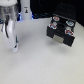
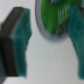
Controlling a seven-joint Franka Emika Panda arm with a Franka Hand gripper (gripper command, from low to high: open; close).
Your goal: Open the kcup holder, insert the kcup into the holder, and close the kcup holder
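Observation:
The kcup (image 2: 54, 20), a small pod with a green top, lies on the white table between my gripper's teal fingers (image 2: 21, 41) in the wrist view. A thin strip of table shows between the pod and the left pad. The gripper (image 1: 14, 48) is open and hangs low over the table at the exterior view's left, where the arm hides the pod's top. The kcup holder (image 1: 60, 31), a black boxy unit with a pale handle (image 1: 61, 39) on its front, stands well off to the right. A drawer looks pulled forward.
Red-and-white round pods (image 1: 56, 21) sit in the holder's upper side. A tall white post (image 1: 25, 9) and dark equipment stand at the back, behind the arm. White tabletop (image 1: 40, 65) spreads between arm and holder.

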